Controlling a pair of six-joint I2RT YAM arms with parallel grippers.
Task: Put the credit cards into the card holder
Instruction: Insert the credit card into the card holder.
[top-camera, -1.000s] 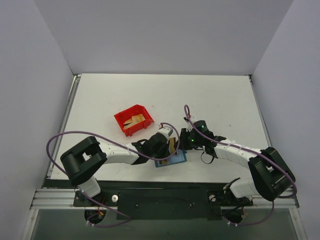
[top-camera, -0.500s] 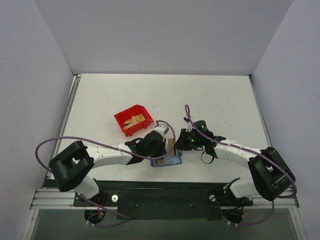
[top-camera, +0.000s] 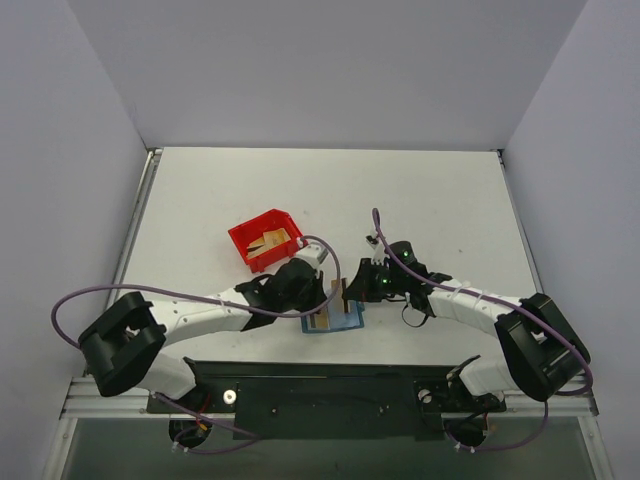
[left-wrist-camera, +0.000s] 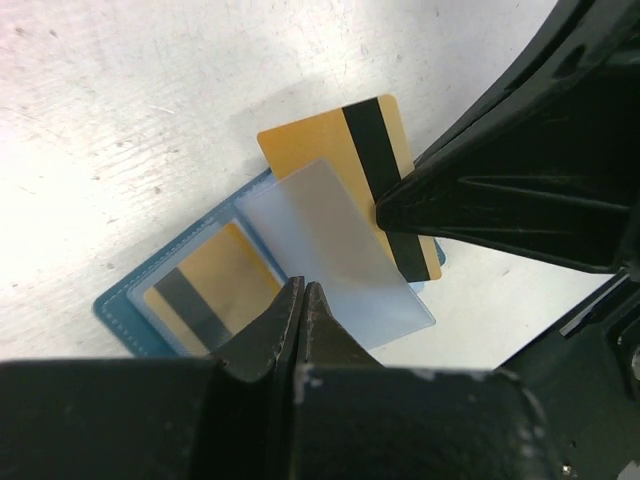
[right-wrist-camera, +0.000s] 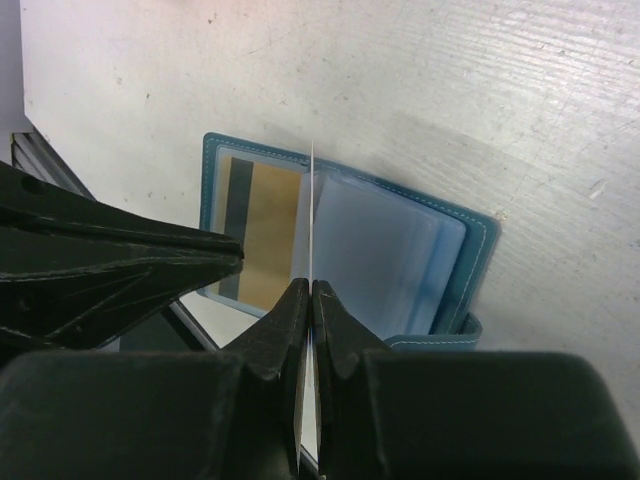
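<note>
The teal card holder (top-camera: 335, 322) lies open on the table near the front edge. One credit card (left-wrist-camera: 205, 290) sits in its left slot, and a clear sleeve (left-wrist-camera: 330, 250) fans up from its middle. A second gold credit card (left-wrist-camera: 375, 160) with a dark stripe stands upright over the holder. My right gripper (right-wrist-camera: 311, 285) is shut on this card, which shows edge-on in the right wrist view. My left gripper (left-wrist-camera: 302, 288) is shut, its tips at the sleeve's lower edge. I cannot tell whether it pinches the sleeve. Both grippers (top-camera: 322, 290) (top-camera: 352, 287) meet above the holder.
A red bin (top-camera: 242, 236) holding more gold cards stands just behind and left of the left gripper. The table's front edge and a black rail (top-camera: 320, 385) run close below the holder. White walls enclose the table on three sides.
The left arm's elbow has swung out to the left, and both grippers with the upright card have shifted slightly left. The holder has slid a little left too.
</note>
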